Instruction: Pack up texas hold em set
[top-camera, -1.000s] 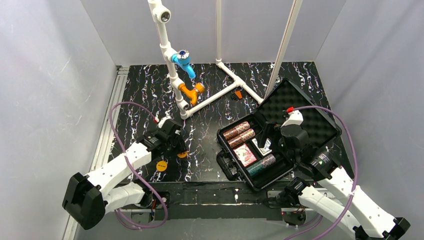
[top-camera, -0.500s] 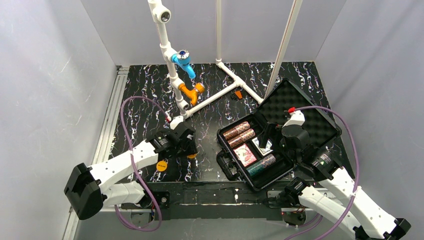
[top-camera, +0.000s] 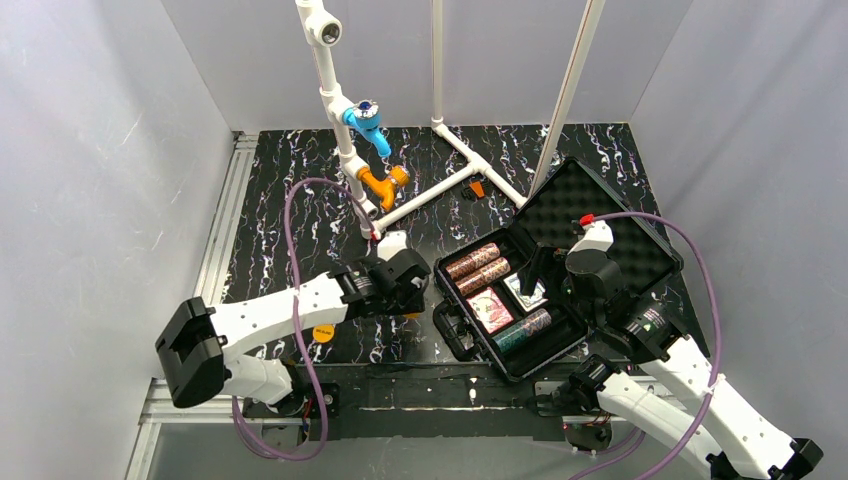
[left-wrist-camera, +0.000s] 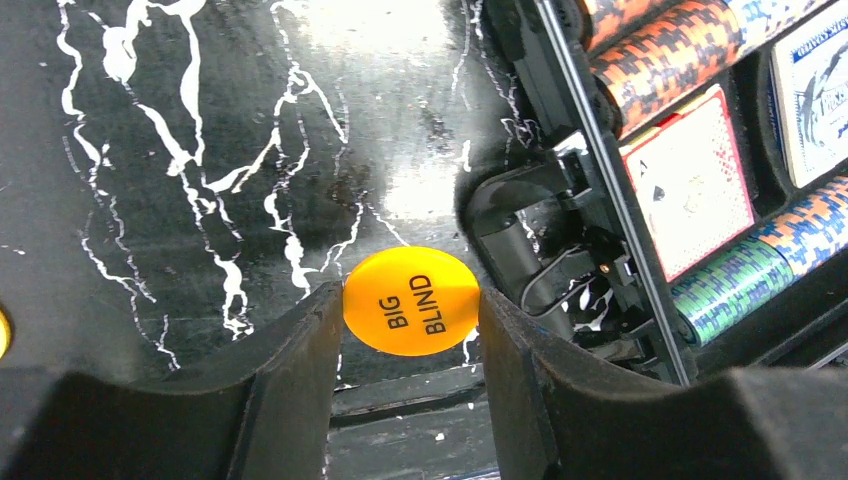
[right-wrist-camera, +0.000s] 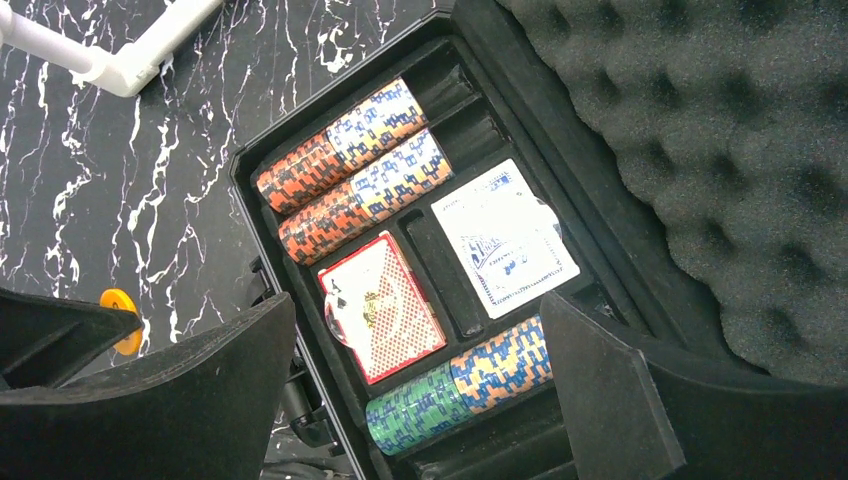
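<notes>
- I'm pinching a flat, round orange disc (left-wrist-camera: 411, 303) btwn the half-closed L gripper (left-wrist-camera: 410, 312) fingers, just beside the hard black case (left-wrist-camera: 505, 225).
- R gripper (right-wrist-camera: 415, 300) is hanging wide open, empty, w/ ridged chip rolls (right-wrist-camera: 350, 150) below its fingers.

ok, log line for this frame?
left gripper: shut on BIG BLIND disc, beside case | right gripper: open, over open case | second orange disc: on table

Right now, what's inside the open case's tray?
Two red-brown chip rolls, a red card deck, a blue-backed deck and a green chip roll. The tray's near corners are covered by the right gripper's fingers, so anything there is unseen.
</notes>
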